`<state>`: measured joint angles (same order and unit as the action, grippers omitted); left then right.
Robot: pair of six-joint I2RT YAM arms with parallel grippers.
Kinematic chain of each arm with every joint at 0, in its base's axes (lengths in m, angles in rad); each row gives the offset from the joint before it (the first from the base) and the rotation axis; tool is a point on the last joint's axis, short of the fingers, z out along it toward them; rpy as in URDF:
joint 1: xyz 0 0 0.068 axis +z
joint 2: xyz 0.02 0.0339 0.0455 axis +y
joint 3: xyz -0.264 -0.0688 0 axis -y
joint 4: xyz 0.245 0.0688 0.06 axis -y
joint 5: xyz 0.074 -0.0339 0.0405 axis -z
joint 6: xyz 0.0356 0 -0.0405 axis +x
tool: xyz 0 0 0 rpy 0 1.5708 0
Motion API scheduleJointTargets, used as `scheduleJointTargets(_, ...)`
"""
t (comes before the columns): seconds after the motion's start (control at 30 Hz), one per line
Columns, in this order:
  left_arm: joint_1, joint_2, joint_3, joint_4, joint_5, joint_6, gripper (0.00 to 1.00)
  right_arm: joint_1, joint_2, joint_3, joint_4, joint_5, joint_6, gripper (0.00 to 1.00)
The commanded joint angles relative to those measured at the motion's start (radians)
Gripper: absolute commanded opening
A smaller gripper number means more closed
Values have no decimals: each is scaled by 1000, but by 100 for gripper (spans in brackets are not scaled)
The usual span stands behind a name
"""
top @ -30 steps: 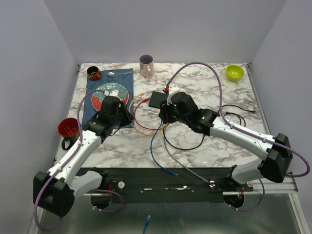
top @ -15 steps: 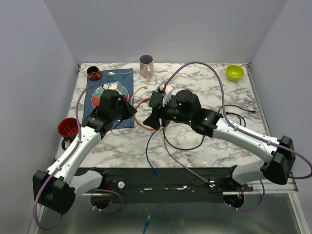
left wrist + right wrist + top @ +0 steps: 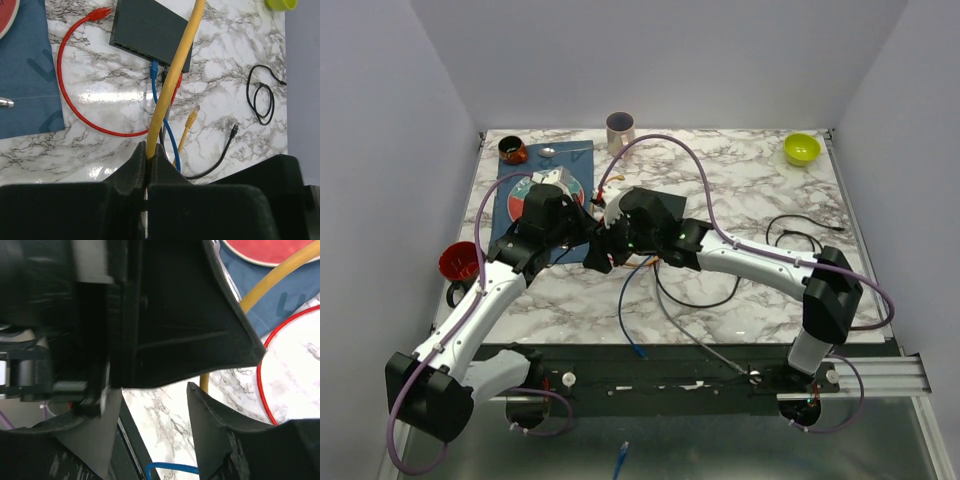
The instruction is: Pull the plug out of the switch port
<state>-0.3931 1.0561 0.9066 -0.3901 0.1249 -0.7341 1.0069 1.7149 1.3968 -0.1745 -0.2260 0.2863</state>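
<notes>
Yellow cable [image 3: 173, 75] clamped in the left gripper [image 3: 148, 149] crosses the switch [image 3: 144, 25], while the right gripper [image 3: 154, 395] gapes.

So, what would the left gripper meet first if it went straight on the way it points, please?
Most likely the blue cable plugged into the switch, then the switch itself; the left gripper, shut on the yellow cable, aims there. Depth is unclear.

The yellow cable [image 3: 172, 75] crosses over the switch [image 3: 145, 30].
</notes>
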Motion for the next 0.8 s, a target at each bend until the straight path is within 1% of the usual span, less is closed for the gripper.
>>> scheduleJointTargets(0.0,-4,-33,-6,16,44,-14,0,4,45,42,-62,126,-19,63)
scheduleJointTargets(0.1,-4,-33,-5,11,41,-10,0,4,6,1,-48,157,-15,62)
scheduleJointTargets(0.17,-4,-28,-3,10,38,-7,0,7,-66,-68,10,172,-12,63)
scheduleJointTargets(0.23,-4,-21,-2,5,36,-2,0,6,-107,-99,24,217,-13,65)
scheduleJointTargets(0.27,-4,-19,-3,4,38,-2,0,7,-129,-113,24,220,-18,68)
scheduleJointTargets(0.3,-4,-19,-5,3,38,-1,0,6,-133,-117,24,268,-33,70)
scheduleJointTargets(0.4,-4,-25,-12,3,35,1,0,6,-133,-124,20,307,-47,72)
scheduleJointTargets(0.53,-4,-33,-23,3,45,-5,0,7,-77,-85,17,300,-55,72)
scheduleJointTargets(0.63,-4,-39,-20,5,56,-10,0,7,-3,-30,0,266,-56,69)
scheduleJointTargets(0.73,-4,-47,-14,5,59,-8,0,6,37,5,-11,177,-49,63)
scheduleJointTargets(0.77,-4,-48,-14,4,59,-8,0,6,41,11,-10,153,-45,59)
